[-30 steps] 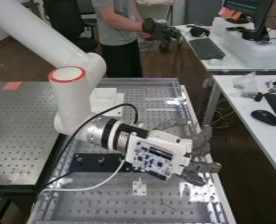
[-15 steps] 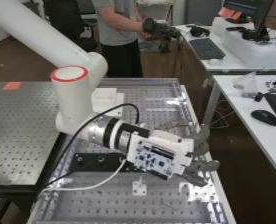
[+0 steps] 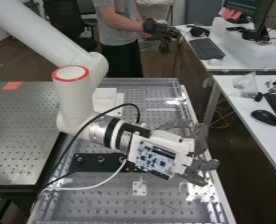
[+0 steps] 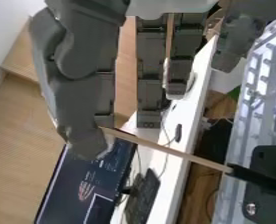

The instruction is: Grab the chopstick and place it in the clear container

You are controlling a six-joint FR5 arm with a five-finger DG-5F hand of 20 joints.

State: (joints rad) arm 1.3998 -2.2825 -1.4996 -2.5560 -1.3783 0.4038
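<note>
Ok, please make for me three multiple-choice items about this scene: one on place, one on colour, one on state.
1. Where is the black plate?
A) On the floor
B) On the perforated bench
C) On the keyboard

2. What colour is the ring on the arm?
A) Red
B) Green
C) Yellow

3. How is the chopstick?
A) Broken in two
B) Loose on the bench
C) Pinched by the hand

1: B, holes surround it in the high view.
2: A, it stands out against white.
3: C, the wrist view shows fingers closed on one end.
</note>
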